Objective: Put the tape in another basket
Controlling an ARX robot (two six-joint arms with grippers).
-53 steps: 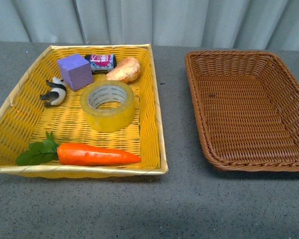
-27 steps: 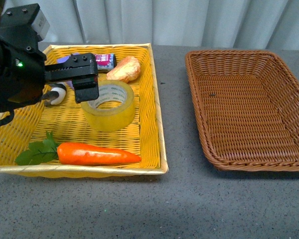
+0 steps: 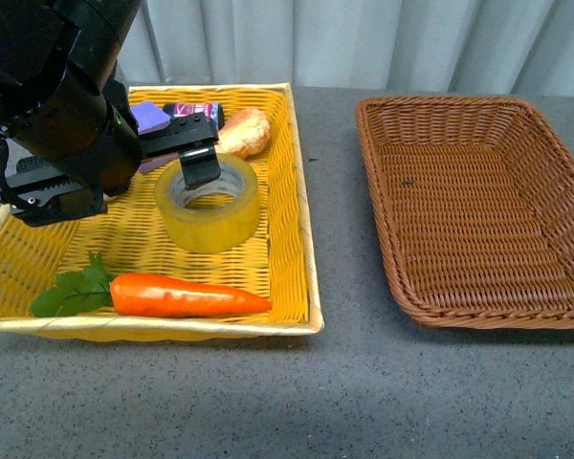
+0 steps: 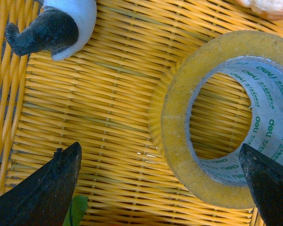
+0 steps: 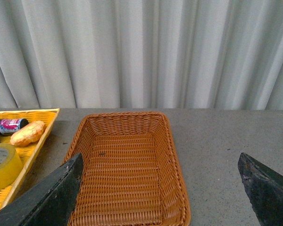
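Two arms on this rig, but only the left one is in the game right now. The tape point(image 3: 207, 203) sits in the middle of the yellow tray point(image 3: 300, 191), lying flat with its hole pointing straight up. So the roll's axis is vertical, and I've got a wall to pinch rather than a whole roll to wrap.

My left gripper point(image 4: 158, 160) hangs right over it, spread wide with nothing between the tips. On the left wrist cam, one fingertip point(image 4: 52, 188) is out over bare tray weave, on the side where the little black-and-white toy point(image 4: 56, 26) is. The other is over the hole, so the jaws straddle one wall of the ring. That's the relation I care about: drop straight down, one finger inside, one outside, then squeeze. I can't tell from these views how much height is left before the tips reach the tray floor.

My right gripper point(image 5: 159, 162) is also wide open and holding nothing, well apart from the tape. It's looking at the brown basket point(image 3: 383, 220), which sits to the right of the tray with a strip of table point(image 3: 335, 382) between them. The carrot point(image 3: 187, 296) lies near the tray's front rim, apart from the roll, so I reckon it won't get in the way of the lift
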